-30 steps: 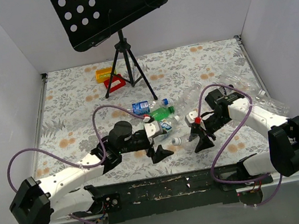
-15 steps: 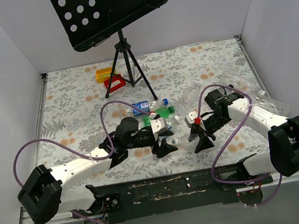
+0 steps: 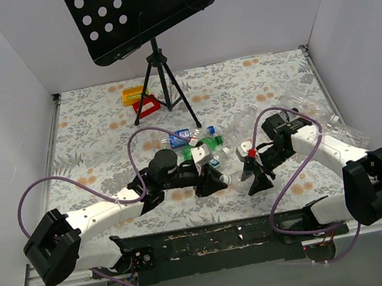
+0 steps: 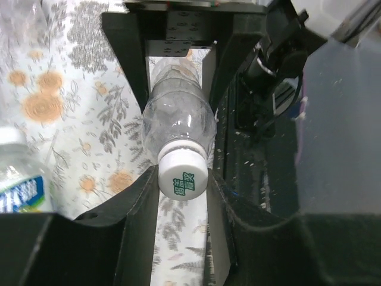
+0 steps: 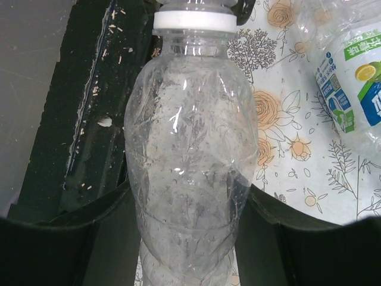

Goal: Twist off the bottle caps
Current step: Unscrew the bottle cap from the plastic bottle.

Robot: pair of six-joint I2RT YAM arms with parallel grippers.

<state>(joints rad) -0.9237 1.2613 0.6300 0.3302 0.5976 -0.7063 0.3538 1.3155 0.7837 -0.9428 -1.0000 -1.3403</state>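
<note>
heads up, the left gripper (image 4: 182,179) is pinched on the white cap (image 4: 183,182) and the right gripper (image 5: 189,199) hugs the clear bottle (image 5: 187,137), held sideways between them near the front edge of the table (image 3: 89,153), so if that thin body twists, I'd bet the whole bottle spins instead of unscrewing.

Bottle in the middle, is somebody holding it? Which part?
Yes, both. The right end effector grips the bottle around its clear body, and the left end effector is shut on its white cap.
</note>
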